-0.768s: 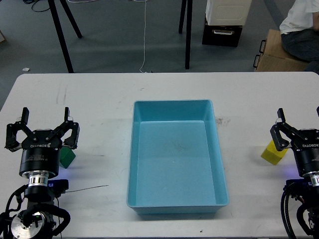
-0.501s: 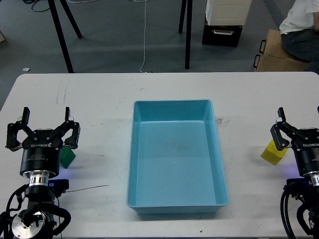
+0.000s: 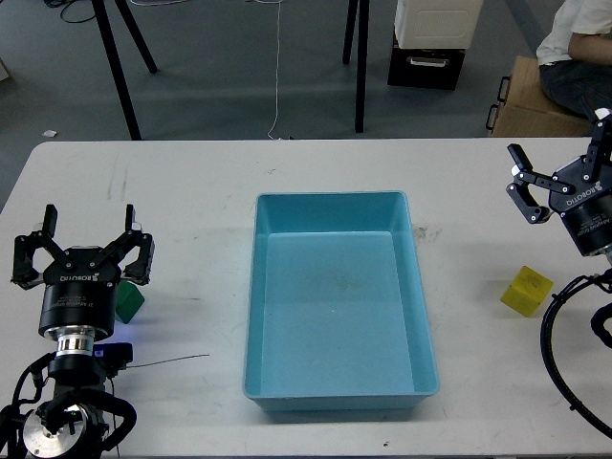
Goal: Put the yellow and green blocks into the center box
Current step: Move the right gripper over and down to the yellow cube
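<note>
The light blue box (image 3: pixel 421 316) sits empty in the middle of the white table. A green block (image 3: pixel 129 300) lies at the left, partly hidden behind my left gripper (image 3: pixel 84 237), which is open and is held level, well above the table. A yellow block (image 3: pixel 527 290) lies at the right, in full view. My right gripper (image 3: pixel 562 151) is open and empty, raised above and behind the yellow block near the table's far right edge.
The white table (image 3: pixel 191 191) ends at its far edge near black stand legs (image 3: pixel 120 67). A thin black wire (image 3: pixel 167 361) lies near the left arm. Boxes and a seated person (image 3: pixel 574 57) are beyond the table at the back right.
</note>
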Motion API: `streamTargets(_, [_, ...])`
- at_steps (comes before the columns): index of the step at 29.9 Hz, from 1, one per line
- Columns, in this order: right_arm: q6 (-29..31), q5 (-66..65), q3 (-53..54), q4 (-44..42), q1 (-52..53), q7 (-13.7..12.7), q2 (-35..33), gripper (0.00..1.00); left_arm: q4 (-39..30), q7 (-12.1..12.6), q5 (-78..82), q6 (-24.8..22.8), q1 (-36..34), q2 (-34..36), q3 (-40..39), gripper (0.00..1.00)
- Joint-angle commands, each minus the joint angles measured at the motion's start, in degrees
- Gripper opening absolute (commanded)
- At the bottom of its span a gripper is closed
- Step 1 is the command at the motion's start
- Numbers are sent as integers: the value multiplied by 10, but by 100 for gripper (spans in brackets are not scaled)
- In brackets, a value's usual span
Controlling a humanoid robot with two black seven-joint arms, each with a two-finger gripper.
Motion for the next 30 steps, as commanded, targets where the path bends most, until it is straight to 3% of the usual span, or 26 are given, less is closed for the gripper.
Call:
streamTargets(1, [-37, -88, -93, -56, 92, 26, -74, 98, 1, 0, 1, 0, -1, 0, 0, 100])
streamTargets(3, [-37, -154, -161, -93, 140, 74, -112, 98, 1, 0, 1, 1, -2, 0, 0, 100])
streamTargets(8, [-40, -343, -361, -175, 264, 247, -169, 98, 1, 0, 1, 0, -2, 0, 0, 100])
streamTargets(9, [-40, -364, -397, -190, 286, 270, -174, 98, 1, 0, 1, 0, -2, 0, 0, 100])
streamTargets(15, [-31, -475, -590, -206, 417, 270, -266, 97, 1, -1, 1, -1, -2, 0, 0, 100])
streamTargets(22, [36, -581, -838, -193, 601, 270, -332, 97, 2, 0, 1, -1, -2, 0, 0, 100])
streamTargets(27, [46, -621, -935, -105, 653, 270, -408, 97, 6, 0, 1, -1, -2, 0, 0, 100])
streamTargets(30, [86, -665, -960, -64, 652, 270, -446, 97, 6, 0, 1, -1, -2, 0, 0, 100])
